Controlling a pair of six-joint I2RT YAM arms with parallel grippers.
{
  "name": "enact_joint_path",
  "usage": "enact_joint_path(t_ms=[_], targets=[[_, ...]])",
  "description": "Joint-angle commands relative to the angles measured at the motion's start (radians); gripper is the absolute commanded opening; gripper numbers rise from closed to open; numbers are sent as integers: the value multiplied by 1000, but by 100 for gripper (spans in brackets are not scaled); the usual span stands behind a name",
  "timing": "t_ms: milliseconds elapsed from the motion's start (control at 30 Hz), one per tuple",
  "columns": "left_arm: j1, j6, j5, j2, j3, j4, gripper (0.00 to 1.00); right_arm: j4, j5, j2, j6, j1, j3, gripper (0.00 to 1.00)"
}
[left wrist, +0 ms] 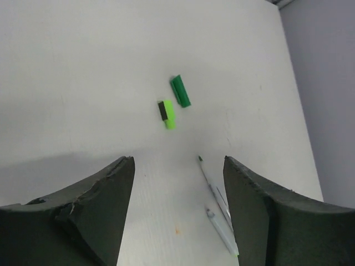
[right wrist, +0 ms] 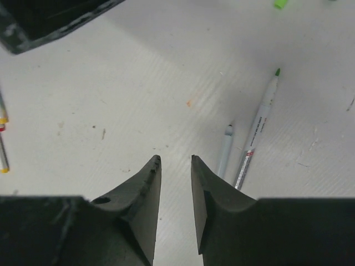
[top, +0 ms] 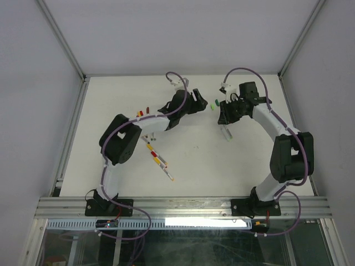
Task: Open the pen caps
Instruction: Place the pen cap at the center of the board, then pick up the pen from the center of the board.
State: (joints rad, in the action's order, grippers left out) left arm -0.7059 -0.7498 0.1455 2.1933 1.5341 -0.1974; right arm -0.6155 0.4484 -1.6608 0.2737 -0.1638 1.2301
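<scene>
Jaws of the left gripper point(left wrist: 178, 166) stand wide apart, released, with nothing between them above the white table point(left wrist: 72, 83). Just ahead of its dark fingers point(left wrist: 100, 210) lies a short light-green plastic pen cap point(left wrist: 167, 114), its dark open end turned toward the wrist camera. A darker green plastic pen cap point(left wrist: 179, 91) lies just beyond it, near but not touching, at a slight angle. Off to one side, two thin uncapped pens lie close together: a long white pen barrel with a green tip point(left wrist: 208, 177) and a shorter pale blue-grey pen barrel point(left wrist: 222, 234).

In the overhead view the right gripper point(right wrist: 175, 160) faces the left one, and the light-green cap sits on the table between them. Its jaws are parted only narrowly and grasp nothing. The two uncapped barrels lie on the table just beside its fingers point(right wrist: 141, 205), the green-tipped one on the outer side.

Farther out, beside the left arm's forearm, several thin pens with red and yellow caps point(top: 160, 161) lie scattered on the table, well apart from the green caps. A few more pens with red and yellow caps point(top: 145, 111) lie behind that forearm, partly hidden by it.
</scene>
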Motion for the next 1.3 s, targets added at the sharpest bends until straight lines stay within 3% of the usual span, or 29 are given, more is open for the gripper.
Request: enact_joint_path(t_ms=[0, 300, 400, 600, 767, 933, 1067, 1267], targets=[[1, 155, -40, -287, -229, -303, 69, 41, 154, 114, 49, 9, -14, 31], [16, 269, -60, -733, -852, -661, 98, 74, 409, 268, 59, 17, -55, 32], [36, 251, -72, -879, -1020, -699, 99, 116, 469, 323, 25, 12, -77, 37], [52, 176, -122, -1123, -1184, -536, 99, 98, 517, 403, 32, -90, -66, 58], [54, 38, -124, -1304, -1269, -361, 99, 208, 682, 446, 32, -116, -211, 63], [48, -86, -125, -1399, -1309, -215, 99, 172, 659, 472, 115, -116, -243, 66], [-2, -135, -31, -1428, -1322, -106, 98, 153, 598, 454, 136, -123, -239, 66], [-150, -167, 233, -1401, -1219, 171, 95, 138, 527, 404, 136, -157, -234, 65]])
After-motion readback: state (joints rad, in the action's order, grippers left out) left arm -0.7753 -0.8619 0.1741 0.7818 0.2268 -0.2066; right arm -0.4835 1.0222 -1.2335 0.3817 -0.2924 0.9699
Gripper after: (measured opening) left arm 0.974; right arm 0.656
